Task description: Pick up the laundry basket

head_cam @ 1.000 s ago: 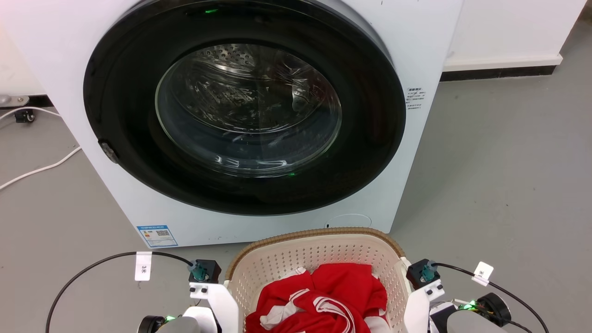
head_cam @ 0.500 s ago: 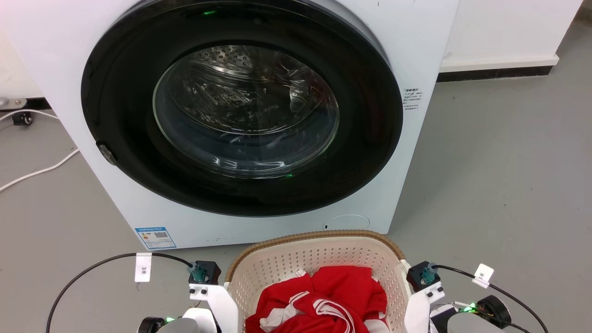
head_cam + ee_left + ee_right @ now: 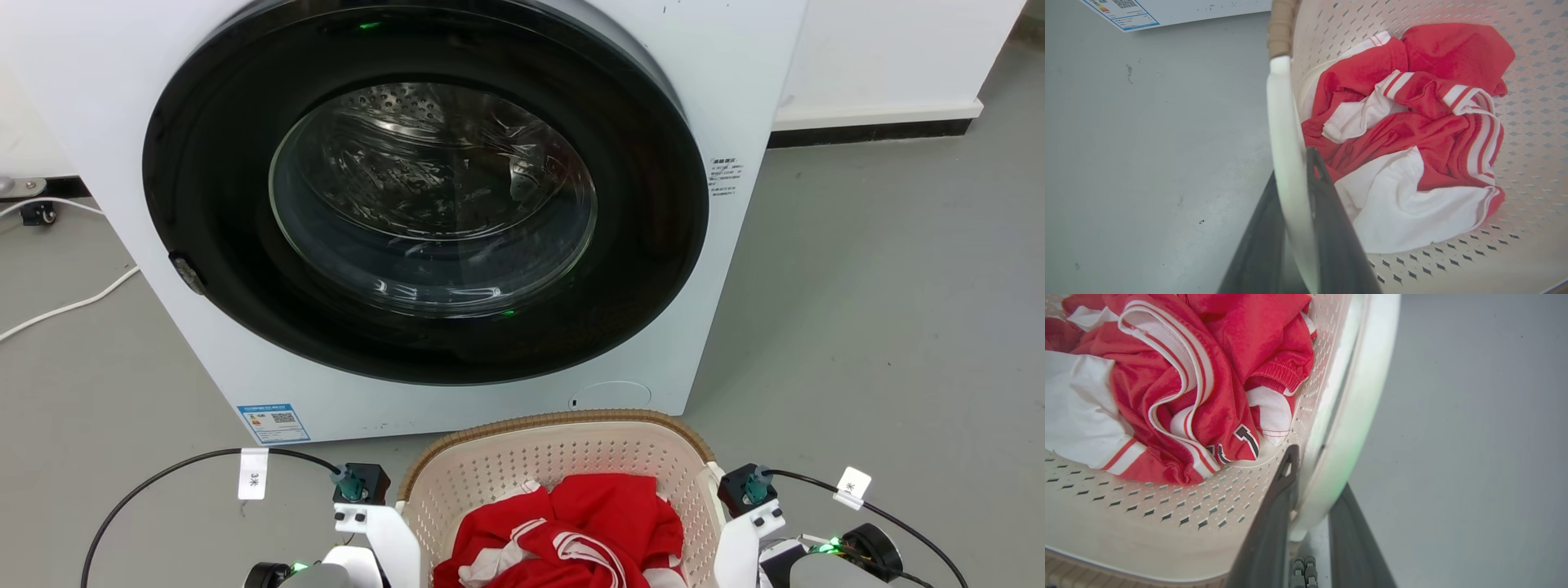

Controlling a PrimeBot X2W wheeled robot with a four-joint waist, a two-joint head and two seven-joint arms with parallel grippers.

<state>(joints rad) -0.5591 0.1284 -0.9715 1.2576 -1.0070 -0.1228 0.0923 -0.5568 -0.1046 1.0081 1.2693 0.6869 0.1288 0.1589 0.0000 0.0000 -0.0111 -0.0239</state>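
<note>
The white washing machine [image 3: 424, 196], its top cut off, has a dark round door with a glassy window and stands on a smooth grey floor [image 3: 882, 327]. Just before it sits the laundry basket [image 3: 555, 419], cream perforated plastic with a brown woven-look rim. Its near half is cut off and its base hidden, and it holds crumpled red and white clothes [image 3: 588, 523]. The left gripper [image 3: 1294, 171] has its dark fingers pressed on both sides of one white loop handle [image 3: 1284, 118], and the right gripper [image 3: 1318, 469] clamps the other handle [image 3: 1359, 408] likewise.
</note>
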